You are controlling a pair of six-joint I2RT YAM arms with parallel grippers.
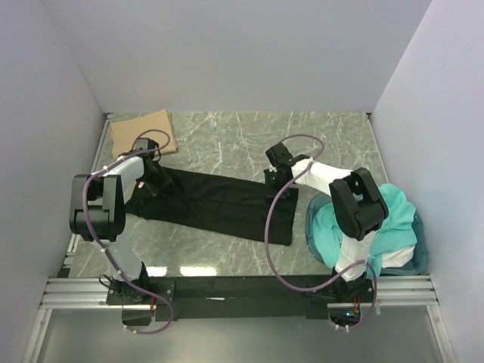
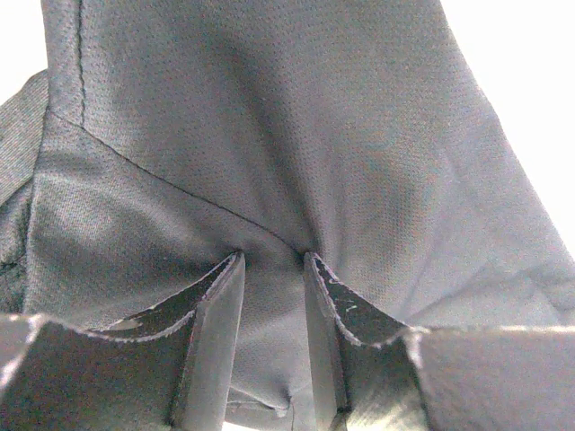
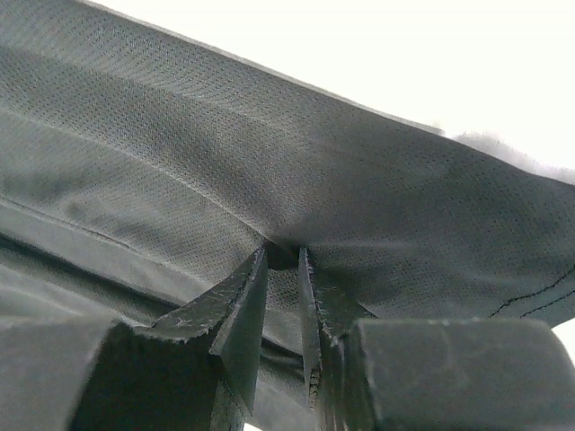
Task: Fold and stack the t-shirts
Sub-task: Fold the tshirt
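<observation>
A black t-shirt [image 1: 215, 204] lies stretched across the middle of the table, folded into a long band. My left gripper [image 1: 157, 185] is at its left end, and in the left wrist view [image 2: 274, 260] the jaws are part open over the black cloth [image 2: 269, 135]. My right gripper [image 1: 274, 185] is at the shirt's far right edge. The right wrist view [image 3: 283, 256] shows its jaws nearly together on a fold of the black cloth [image 3: 269, 153]. A tan-brown sheet of cardboard lies flat at the back left. Teal t-shirts [image 1: 393, 219] are heaped at the right.
The teal heap fills a round translucent blue tub [image 1: 311, 231] at the near right, beside the right arm's base. White walls close in the table on the left, back and right. A metal rail [image 1: 242, 287] runs along the near edge.
</observation>
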